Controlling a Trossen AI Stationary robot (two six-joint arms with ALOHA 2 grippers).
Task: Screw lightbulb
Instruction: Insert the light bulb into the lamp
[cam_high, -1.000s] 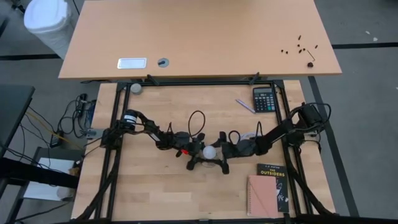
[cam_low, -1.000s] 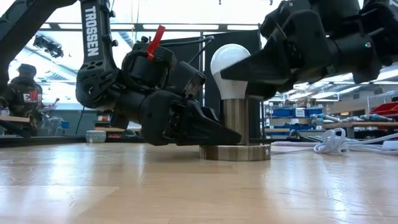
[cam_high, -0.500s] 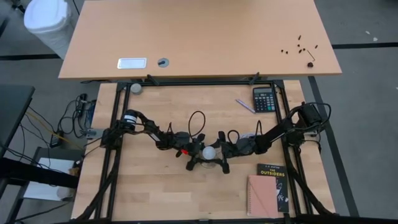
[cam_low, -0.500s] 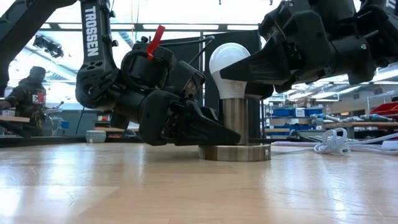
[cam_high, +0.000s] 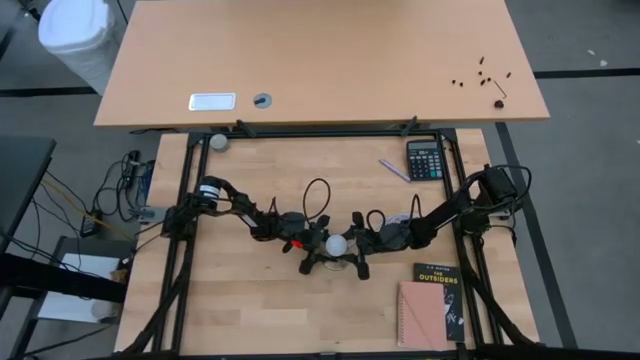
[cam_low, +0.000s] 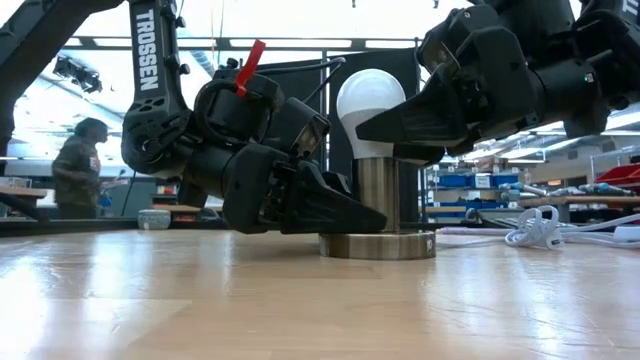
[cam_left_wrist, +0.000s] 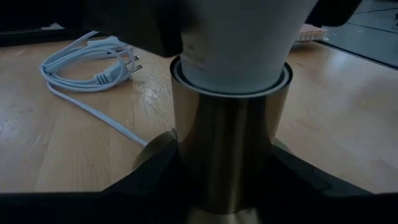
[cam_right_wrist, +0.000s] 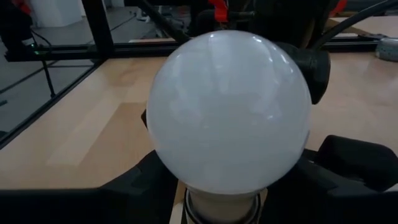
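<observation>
A second wooden desk (cam_high: 320, 60) stands beyond the worktable on grey floor (cam_high: 590, 180). Bright ceiling lights (cam_low: 300, 20) glare behind. What may be shelving (cam_low: 470, 185) lines the far side.
</observation>
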